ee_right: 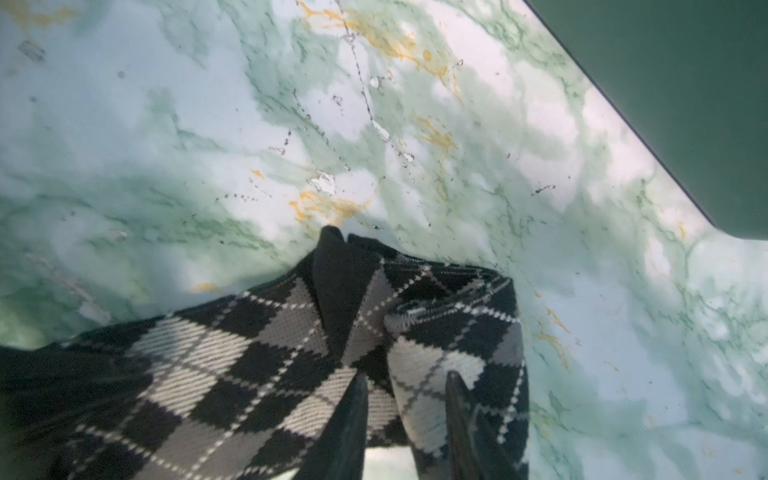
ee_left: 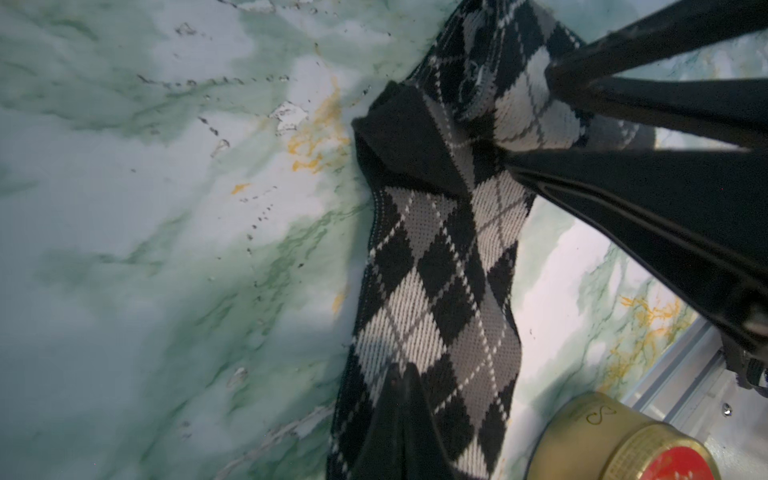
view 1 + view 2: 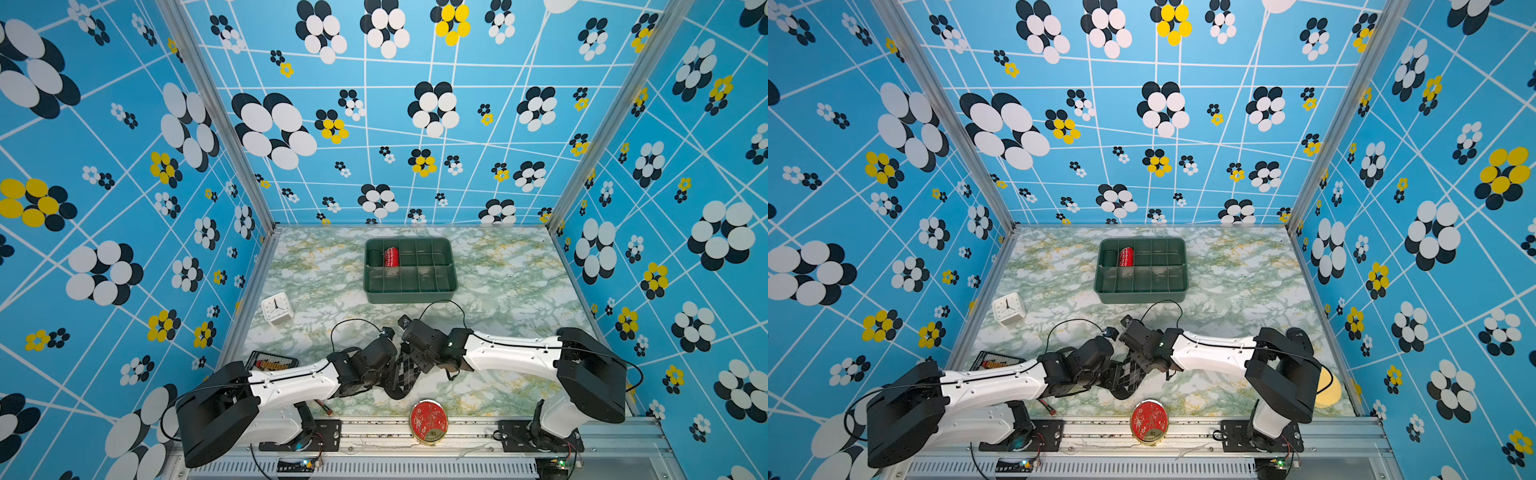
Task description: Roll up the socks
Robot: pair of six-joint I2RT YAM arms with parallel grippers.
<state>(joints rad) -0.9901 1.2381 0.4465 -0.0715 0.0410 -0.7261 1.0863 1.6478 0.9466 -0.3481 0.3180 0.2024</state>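
Note:
The socks (image 3: 405, 371) are black with grey and white argyle diamonds and lie on the marble table near its front edge, between my two wrists. In the left wrist view the left gripper (image 2: 401, 374) is shut, its tips together and pressing on the socks (image 2: 436, 282). One end of the socks (image 1: 432, 365) is folded over into a loose roll. My right gripper (image 1: 406, 380) is closing over that folded end, one finger on each side. Both top views show the two wrists meeting above the socks (image 3: 1128, 374), with the fingertips hidden.
A green divided tray (image 3: 409, 296) stands mid-table with a red roll (image 3: 391, 256) and a dark green roll (image 3: 374, 257) inside. A white clock (image 3: 276, 308) sits left, a black-framed abacus (image 3: 272, 360) front left, a red and gold tin (image 3: 429, 420) at the front edge.

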